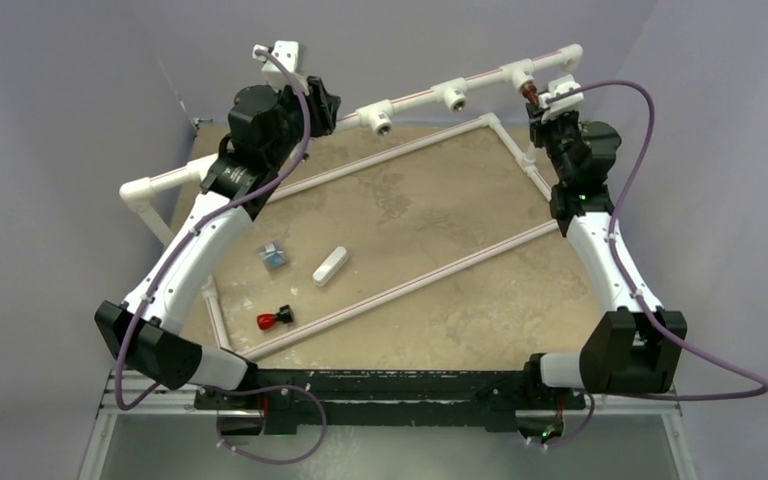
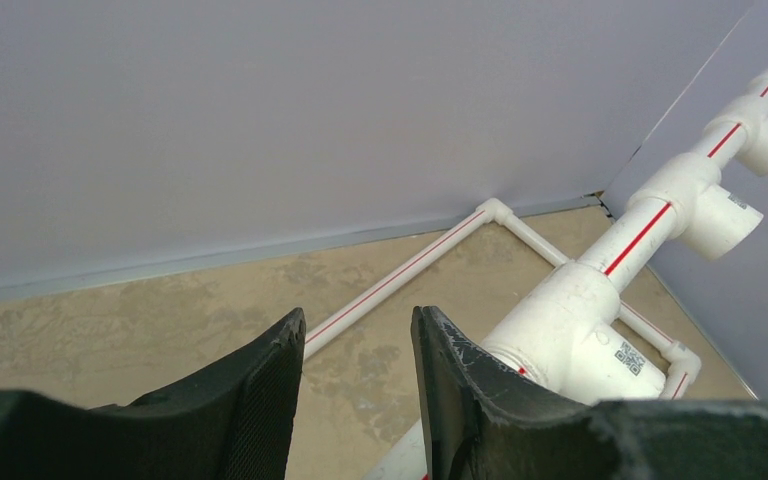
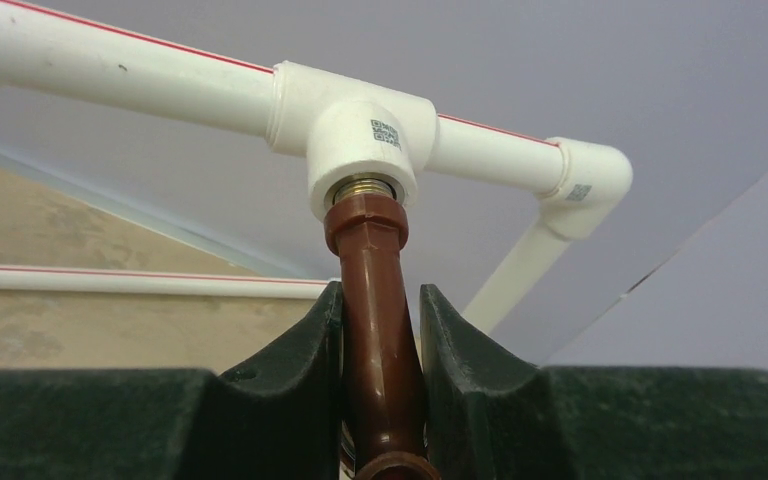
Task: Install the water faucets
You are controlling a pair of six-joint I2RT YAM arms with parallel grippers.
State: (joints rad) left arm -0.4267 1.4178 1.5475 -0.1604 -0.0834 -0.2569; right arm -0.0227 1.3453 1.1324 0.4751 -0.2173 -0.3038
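A dark reddish-brown water faucet point(image 3: 372, 270) stands with its threaded end in the white tee point(image 3: 360, 130) of the raised pipe. My right gripper point(image 3: 380, 290) is shut on its stem. From above, this faucet point(image 1: 530, 95) and the right gripper point(image 1: 545, 112) sit at the far right corner. A second faucet point(image 1: 273, 320), with a red knob, lies loose on the table at the near left. My left gripper point(image 2: 355, 325) is open at the far left beside the raised pipe point(image 2: 640, 235). The pipe runs along the outside of its right finger point(image 2: 460, 380). Its jaws hold nothing.
Two more open tees point(image 1: 453, 96) point(image 1: 378, 120) sit along the raised pipe. A white oblong block point(image 1: 329, 265) and a small blue-grey piece point(image 1: 274, 256) lie mid-table. Low white pipes point(image 1: 410, 285) cross the tan tabletop. Grey walls close in behind and at both sides.
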